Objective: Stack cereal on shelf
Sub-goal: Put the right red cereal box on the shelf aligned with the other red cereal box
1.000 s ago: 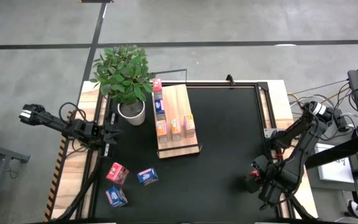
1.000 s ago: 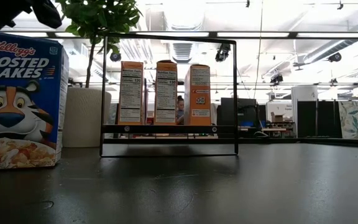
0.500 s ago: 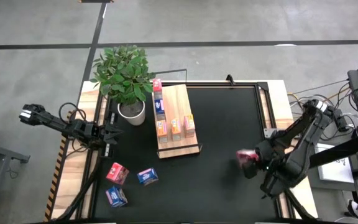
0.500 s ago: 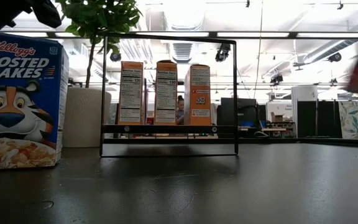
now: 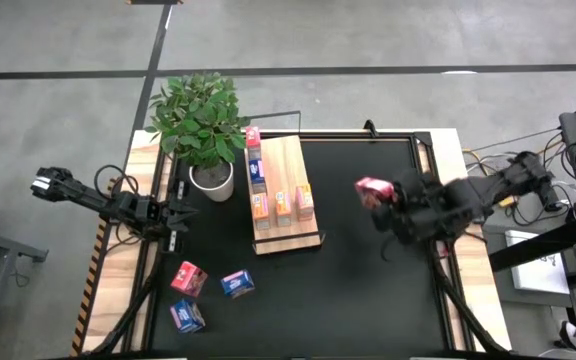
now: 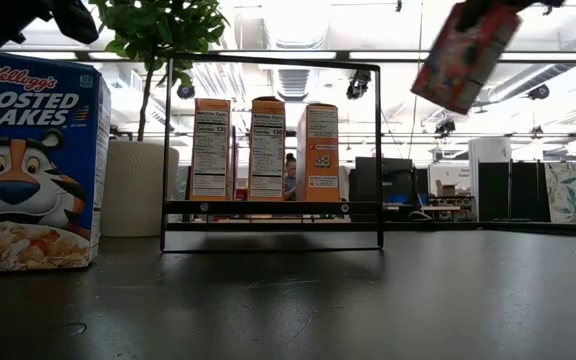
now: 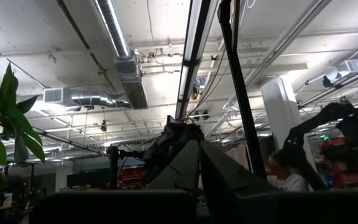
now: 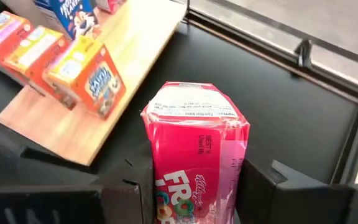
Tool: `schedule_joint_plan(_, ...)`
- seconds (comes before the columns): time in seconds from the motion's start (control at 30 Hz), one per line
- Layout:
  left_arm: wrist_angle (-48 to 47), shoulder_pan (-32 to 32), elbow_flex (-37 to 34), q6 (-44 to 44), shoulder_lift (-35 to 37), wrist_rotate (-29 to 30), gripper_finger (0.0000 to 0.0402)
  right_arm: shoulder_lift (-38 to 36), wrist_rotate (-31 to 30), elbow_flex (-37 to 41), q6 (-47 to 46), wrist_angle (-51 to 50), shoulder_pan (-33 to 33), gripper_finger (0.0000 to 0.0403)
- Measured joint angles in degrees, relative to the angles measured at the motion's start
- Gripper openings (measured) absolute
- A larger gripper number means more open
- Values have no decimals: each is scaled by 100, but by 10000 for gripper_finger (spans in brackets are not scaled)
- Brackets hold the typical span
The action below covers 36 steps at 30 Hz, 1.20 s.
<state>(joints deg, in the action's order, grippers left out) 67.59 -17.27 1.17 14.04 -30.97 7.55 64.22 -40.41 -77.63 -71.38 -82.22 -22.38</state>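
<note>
The right gripper (image 5: 383,205) is clamped on a pink-red cereal box (image 5: 370,189) and holds it in the air above the black tabletop (image 5: 368,280), at about 3 o'clock from the shelf (image 5: 283,165) and apart from it. In the low view the box (image 6: 465,55) hangs tilted, higher than the shelf's black wire frame (image 6: 268,62). In the right wrist view the box (image 8: 194,152) sits between the two dark fingers (image 8: 129,190), one pressing each side.

The shelf carries three orange boxes (image 5: 283,203) in a row toward its 6 o'clock end, with a blue box (image 5: 257,172) and a pink-red box (image 5: 253,137) along its 9 o'clock edge.

Three more boxes lie loose on the tabletop at about 7 o'clock from the shelf: one pink-red (image 5: 188,278), two blue (image 5: 237,284) (image 5: 187,316).

The left gripper (image 5: 173,214) waits at the table's 9 o'clock edge, near the potted plant (image 5: 203,125), with its fingers closed on nothing.
</note>
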Motion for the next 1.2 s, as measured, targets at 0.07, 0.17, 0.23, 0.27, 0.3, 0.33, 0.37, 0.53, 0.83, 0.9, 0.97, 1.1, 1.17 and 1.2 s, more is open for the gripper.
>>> schedule_joint_plan(0.07, -2, 0, 0, 0, -10, 0, 0, -8, 210, -90, 694, 327, 403, 147)
schedule_joint_plan(0.17, 16, -1, 0, -1, -7, 0, 0, 20, 583, -195, 1597, 714, 979, 147)
schedule_joint_plan(0.23, 31, 1, 0, 0, 4, 0, 0, 79, 835, -272, 2131, 930, 1335, 148)
schedule_joint_plan(0.27, 55, 1, 0, 0, 6, 18, 0, 109, 954, -310, 2375, 1025, 1506, 148)
schedule_joint_plan(0.3, 89, -1, 0, 1, 11, 66, 0, 142, 1084, -359, 2609, 1090, 1675, 148)
schedule_joint_plan(0.33, 112, -1, 0, 5, 27, 134, 0, 179, 1208, -420, 2828, 1146, 1834, 148)
schedule_joint_plan(0.37, 150, -1, 0, 38, 34, 224, 0, 221, 1322, -492, 3017, 1206, 1993, 148)
schedule_joint_plan(0.53, 371, 1, 0, 376, 56, 585, 0, 532, 1877, -987, 3896, 1495, 2737, 147)
schedule_joint_plan(0.83, 727, -1, 0, 1289, 218, 1139, 0, 1640, 2870, -2465, 5041, 1542, 3881, 147)
schedule_joint_plan(0.9, 750, -1, 0, 1408, 284, 1201, 0, 1981, 3249, -2879, 5241, 1528, 4103, 146)
schedule_joint_plan(0.97, 748, -1, 0, 1477, 352, 1209, 0, 2381, 3561, -3354, 5388, 1521, 4302, 145)
schedule_joint_plan(1.1, 668, -1, 0, 1486, 410, 1209, 0, 3252, 4126, -4244, 5742, 1498, 4566, 146)
schedule_joint_plan(1.17, 630, -1, 0, 1486, 412, 1209, 0, 3699, 4329, -4653, 5907, 1450, 4630, 148)
schedule_joint_plan(1.2, 630, -1, 0, 1486, 412, 1209, 0, 3922, 4383, -4870, 5977, 1390, 4646, 148)
